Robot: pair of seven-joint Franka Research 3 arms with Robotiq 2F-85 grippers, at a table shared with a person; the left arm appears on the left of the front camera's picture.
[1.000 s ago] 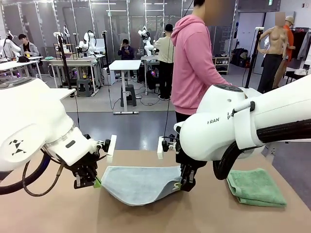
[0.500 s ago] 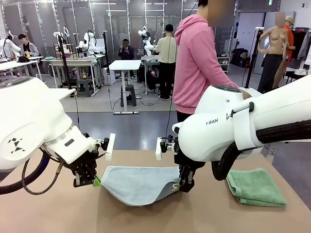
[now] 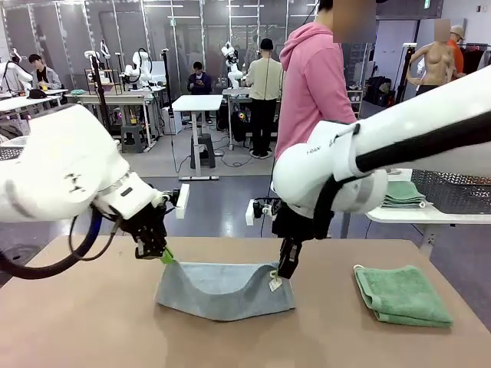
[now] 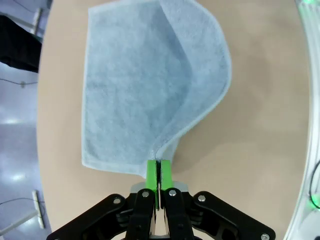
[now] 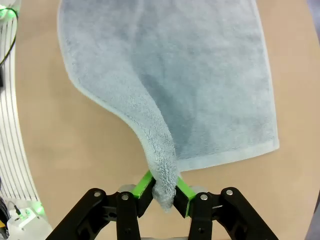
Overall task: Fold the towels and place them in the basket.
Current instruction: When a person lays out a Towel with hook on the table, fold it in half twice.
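A pale grey-blue towel (image 3: 222,290) lies folding over itself at the table's middle, its two upper corners lifted. My left gripper (image 3: 166,256) is shut on the towel's left corner, the edge pinched between the green pads (image 4: 158,176). My right gripper (image 3: 278,274) is shut on the right corner beside the white tag, a bunched fold of the grey-blue towel (image 5: 165,180) between its fingers. The rest of that towel (image 4: 150,85) spreads flat on the table below. A mint green towel (image 3: 401,294) lies folded at the table's right. A dark mesh basket (image 3: 460,189) shows at the right edge.
A person in a pink hoodie (image 3: 314,84) stands at the far side of the table (image 3: 92,330). A white side table (image 3: 414,215) at the right carries a stack of folded green towels (image 3: 403,194). Bare tabletop lies left and in front.
Both grippers have carried the towel's corners away toward the far side, drawing the upper layer over the lower. The person has shifted slightly right.
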